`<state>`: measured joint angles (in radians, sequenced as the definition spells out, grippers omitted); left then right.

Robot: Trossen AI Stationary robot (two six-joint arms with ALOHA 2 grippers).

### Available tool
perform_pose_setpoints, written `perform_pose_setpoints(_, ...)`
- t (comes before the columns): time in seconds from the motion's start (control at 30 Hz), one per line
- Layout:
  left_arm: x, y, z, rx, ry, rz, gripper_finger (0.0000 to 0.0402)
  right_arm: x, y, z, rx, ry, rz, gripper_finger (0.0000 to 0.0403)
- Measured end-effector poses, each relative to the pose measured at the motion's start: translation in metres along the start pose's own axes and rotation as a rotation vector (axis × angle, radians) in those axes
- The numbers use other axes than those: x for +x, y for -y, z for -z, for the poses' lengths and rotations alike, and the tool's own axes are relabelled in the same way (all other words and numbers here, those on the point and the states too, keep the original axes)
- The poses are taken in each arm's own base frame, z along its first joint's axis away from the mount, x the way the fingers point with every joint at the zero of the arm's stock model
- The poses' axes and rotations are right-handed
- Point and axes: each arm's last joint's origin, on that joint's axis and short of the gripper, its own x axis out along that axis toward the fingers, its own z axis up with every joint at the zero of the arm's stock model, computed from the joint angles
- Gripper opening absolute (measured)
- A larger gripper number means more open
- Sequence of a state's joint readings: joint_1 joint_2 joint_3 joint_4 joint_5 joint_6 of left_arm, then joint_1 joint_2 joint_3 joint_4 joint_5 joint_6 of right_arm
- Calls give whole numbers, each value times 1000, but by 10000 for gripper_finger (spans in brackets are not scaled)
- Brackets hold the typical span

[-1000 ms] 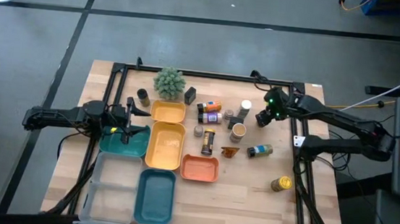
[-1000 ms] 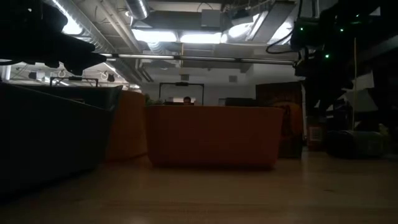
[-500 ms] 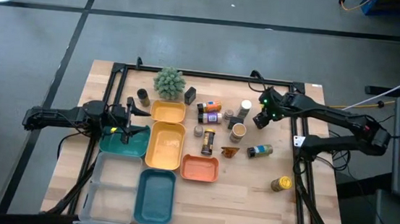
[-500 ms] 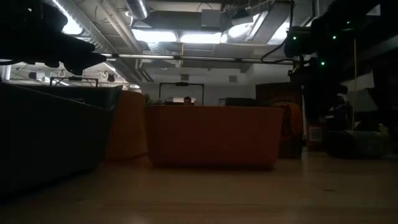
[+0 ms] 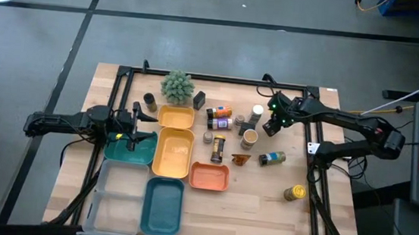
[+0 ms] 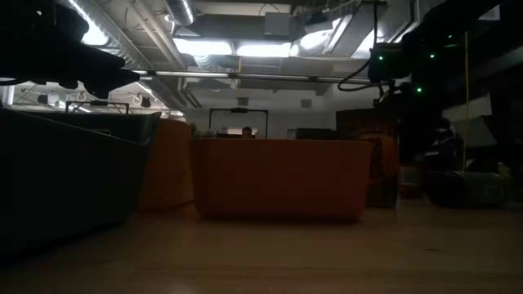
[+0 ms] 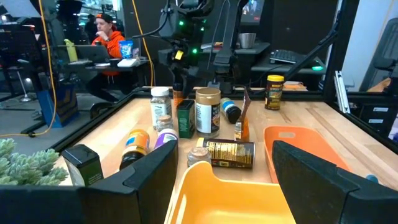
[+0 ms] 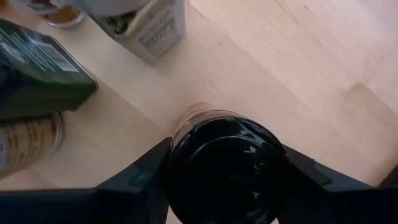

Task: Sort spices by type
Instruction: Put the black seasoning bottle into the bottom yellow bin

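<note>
Right hand (image 5: 268, 129) hides most of a dark-capped jar (image 8: 227, 168), now closing around it; left hand (image 5: 146, 124) rests open.

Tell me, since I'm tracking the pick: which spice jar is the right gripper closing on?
The dark-capped jar between the right gripper fingers, standing apart from the white-capped jar and the tan-lidded jar.

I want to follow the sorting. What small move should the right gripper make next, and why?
Probably finish closing and lift. The right gripper is at the back right of the spice cluster, its fingers on either side of a dark-capped jar standing on the table; full contact is unclear.
</note>
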<state>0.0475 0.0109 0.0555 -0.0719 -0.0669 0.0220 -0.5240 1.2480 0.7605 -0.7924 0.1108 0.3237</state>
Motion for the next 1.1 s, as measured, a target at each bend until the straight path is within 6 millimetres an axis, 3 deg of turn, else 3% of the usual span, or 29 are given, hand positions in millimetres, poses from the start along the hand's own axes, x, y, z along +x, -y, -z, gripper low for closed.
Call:
perform_pose_setpoints(0.23, 0, 0, 0, 0, 0, 0, 251, 0, -1, -1, -16, 1, -24, 222)
perform_pose_setpoints(0.5, 0, 0, 0, 0, 0, 0, 251, -7, -2, -5, -18, -2, -28, 208)
perform_pose_setpoints(1.1, 0, 0, 0, -26, 1, 0, 251, -130, -9, -61, -4, 242, -118, 214)
